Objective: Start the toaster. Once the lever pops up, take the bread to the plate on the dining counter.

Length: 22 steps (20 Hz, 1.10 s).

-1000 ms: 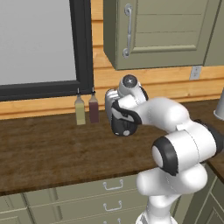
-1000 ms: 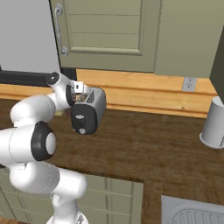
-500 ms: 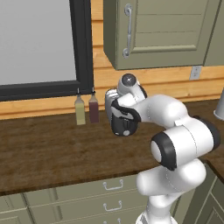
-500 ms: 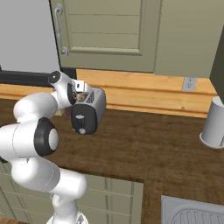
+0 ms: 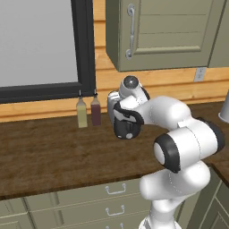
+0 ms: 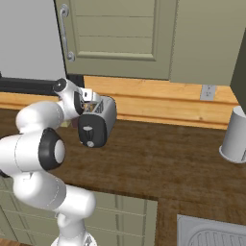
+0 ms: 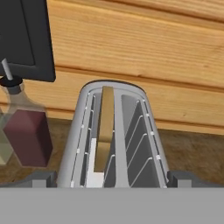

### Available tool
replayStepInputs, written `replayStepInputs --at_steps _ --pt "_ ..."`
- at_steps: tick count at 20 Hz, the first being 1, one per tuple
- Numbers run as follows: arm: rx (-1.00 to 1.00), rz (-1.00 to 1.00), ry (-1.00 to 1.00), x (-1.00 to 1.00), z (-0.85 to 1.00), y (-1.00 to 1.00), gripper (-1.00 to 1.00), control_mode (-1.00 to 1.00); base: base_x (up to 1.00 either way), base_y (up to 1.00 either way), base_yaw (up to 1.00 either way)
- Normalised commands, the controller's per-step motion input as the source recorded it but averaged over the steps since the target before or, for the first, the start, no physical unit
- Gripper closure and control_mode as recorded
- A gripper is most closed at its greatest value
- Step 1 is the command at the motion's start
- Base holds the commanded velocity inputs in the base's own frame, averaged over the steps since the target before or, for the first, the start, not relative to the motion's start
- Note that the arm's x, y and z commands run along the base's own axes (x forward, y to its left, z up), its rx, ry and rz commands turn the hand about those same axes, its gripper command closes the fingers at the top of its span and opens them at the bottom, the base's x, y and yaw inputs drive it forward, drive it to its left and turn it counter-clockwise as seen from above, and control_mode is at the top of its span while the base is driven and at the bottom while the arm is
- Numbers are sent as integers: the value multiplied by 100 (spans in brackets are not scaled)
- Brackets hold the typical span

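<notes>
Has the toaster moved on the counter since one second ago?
No. The toaster stands at the same spot beside the dark bottle, in the left base view.

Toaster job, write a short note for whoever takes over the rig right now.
Gripper: open, holding nothing, poised just above the toaster, fingers to either side of its top.
Toaster: on the wooden counter by the wall, next to two bottles.
Bread: upright in the left slot in the hand view, right slot bare.
Lever: its position cannot be read.
Left: confirm toasting has finished, then carry the bread to the plate.
</notes>
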Motion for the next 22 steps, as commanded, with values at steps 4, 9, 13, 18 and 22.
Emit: replayStepInputs --at_steps 4,9,13,18,22 --pt "0 0 0 6 -8 0 -100 -100 0 0 0" --pt "0 0 0 9 -9 0 -100 -100 0 0 0" --pt "0 0 -1 16 -6 0 -100 -100 0 0 0" --pt "0 0 -1 13 -1 0 -100 -100 0 0 0" --pt "0 0 0 9 -3 0 -100 -100 0 0 0"
